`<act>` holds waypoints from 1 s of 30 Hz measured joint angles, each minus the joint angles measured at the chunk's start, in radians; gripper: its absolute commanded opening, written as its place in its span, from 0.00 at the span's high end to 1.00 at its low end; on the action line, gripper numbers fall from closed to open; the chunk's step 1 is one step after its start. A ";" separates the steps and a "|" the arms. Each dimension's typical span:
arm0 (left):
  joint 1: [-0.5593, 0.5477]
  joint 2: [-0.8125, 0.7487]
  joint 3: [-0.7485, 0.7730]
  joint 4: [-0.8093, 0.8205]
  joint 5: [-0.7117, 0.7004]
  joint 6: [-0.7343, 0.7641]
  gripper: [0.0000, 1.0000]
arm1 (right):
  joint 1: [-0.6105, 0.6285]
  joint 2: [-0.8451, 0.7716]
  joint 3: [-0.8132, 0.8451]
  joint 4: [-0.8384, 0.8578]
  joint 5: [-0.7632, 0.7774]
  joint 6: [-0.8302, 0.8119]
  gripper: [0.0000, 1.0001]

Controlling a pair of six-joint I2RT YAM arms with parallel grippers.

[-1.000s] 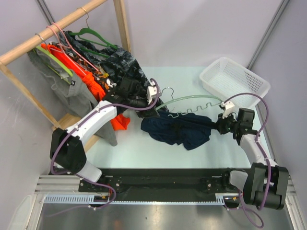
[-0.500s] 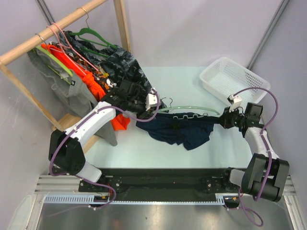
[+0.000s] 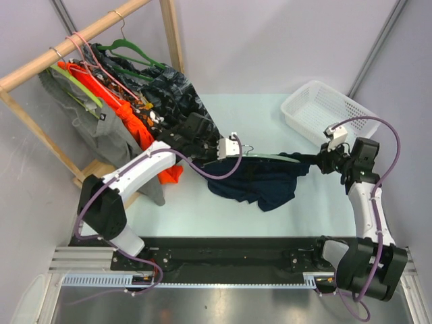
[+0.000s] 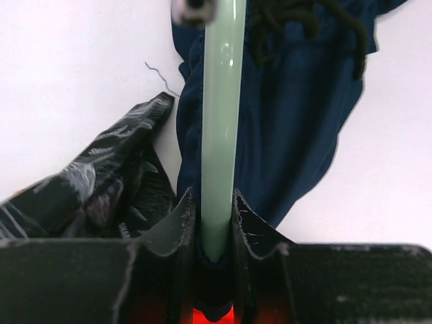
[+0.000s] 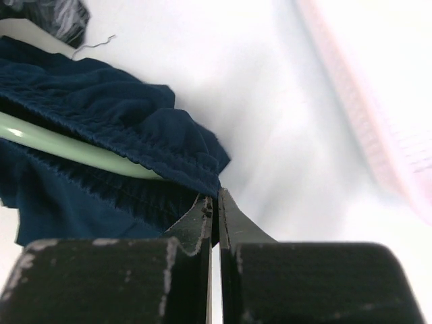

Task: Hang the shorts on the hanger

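Left wrist: pale mint hanger [image 4: 219, 121] crosses wrinkled, dark navy shorts [image 4: 297, 115].

no readable text, no labels, no brands, no numbers

The left gripper [image 4: 214, 217] has now rotated, with the hanger [image 3: 275, 156] turned edge-on, its wavy bar no longer showing from above. The right gripper [image 5: 214, 206] is farther out toward the basket [image 3: 300, 123], and the shorts [image 3: 260, 183] stretch tauter along the hanger.
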 measured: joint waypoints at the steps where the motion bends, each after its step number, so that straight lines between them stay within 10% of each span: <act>1: -0.012 0.009 0.007 0.002 -0.018 0.000 1.00 | 0.002 -0.013 0.004 -0.005 0.009 -0.009 1.00; 10: -0.133 0.092 0.158 -0.059 -0.192 -0.022 1.00 | 0.212 -0.137 0.042 -0.062 0.216 -0.067 1.00; 17: -0.163 0.089 0.181 -0.103 -0.217 -0.053 1.00 | 0.283 -0.153 0.127 -0.134 0.298 -0.083 0.35; 20: -0.159 0.080 0.182 -0.136 -0.217 -0.056 1.00 | 0.275 -0.162 0.159 -0.178 0.272 -0.119 0.25; 30: -0.150 0.078 0.330 -0.315 -0.148 -0.060 1.00 | 0.259 -0.194 0.283 -0.266 -0.027 -0.223 0.34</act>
